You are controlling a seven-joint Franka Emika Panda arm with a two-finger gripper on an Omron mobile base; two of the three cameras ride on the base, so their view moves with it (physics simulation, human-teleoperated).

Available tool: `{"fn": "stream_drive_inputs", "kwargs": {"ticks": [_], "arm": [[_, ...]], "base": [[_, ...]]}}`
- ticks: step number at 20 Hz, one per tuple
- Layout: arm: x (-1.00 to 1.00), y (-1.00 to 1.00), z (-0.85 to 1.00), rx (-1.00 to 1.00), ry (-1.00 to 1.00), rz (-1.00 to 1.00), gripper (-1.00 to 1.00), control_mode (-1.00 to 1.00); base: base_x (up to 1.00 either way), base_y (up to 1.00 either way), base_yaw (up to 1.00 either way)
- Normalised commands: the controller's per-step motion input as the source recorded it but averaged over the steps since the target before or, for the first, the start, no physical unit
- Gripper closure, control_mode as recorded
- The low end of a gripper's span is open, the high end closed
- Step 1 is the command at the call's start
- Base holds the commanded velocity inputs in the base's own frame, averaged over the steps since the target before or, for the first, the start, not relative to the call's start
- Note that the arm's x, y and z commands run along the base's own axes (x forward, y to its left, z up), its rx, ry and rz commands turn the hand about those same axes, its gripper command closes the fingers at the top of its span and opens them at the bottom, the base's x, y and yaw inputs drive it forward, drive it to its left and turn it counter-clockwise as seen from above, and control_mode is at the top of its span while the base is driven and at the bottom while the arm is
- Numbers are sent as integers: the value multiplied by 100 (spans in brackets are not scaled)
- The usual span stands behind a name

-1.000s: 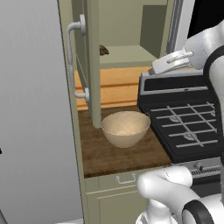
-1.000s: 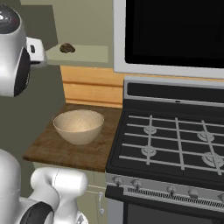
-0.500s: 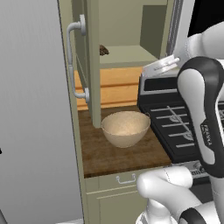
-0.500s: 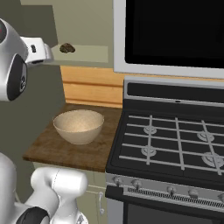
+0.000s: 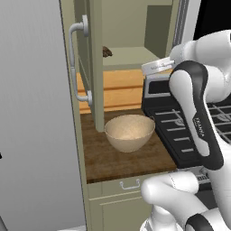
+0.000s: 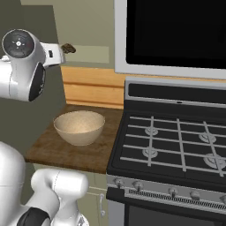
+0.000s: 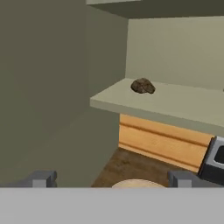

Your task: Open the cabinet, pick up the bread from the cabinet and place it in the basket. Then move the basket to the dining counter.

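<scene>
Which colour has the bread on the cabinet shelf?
Dark brown, mottled; the bread shows best in the hand view.

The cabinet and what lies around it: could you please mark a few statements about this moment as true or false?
1. The cabinet door stands open. True.
2. The bread lies in the basket. False: it lies on the cabinet shelf, and nothing shows inside the basket.
3. The basket sits on the dark wood top left of the stove. True.
4. The gripper is shut on the bread. False: its jaws are open, with the bread well ahead of them.
5. The basket stands on a stove burner. False: it stands beside the stove, on the wood top.
</scene>
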Motion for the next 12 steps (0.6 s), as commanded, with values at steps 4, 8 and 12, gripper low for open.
{"fn": "stream_drive_inputs", "kwargs": {"ticks": [4,8,12], "arm": [[45,0,0,5,0,-1,-100,-100],[57,0,0,1,0,-3,-100,-100],[84,2,0,0,0,-7,-100,-100]], "base": [[0,0,0],[0,0,0],[0,0,0]]}}
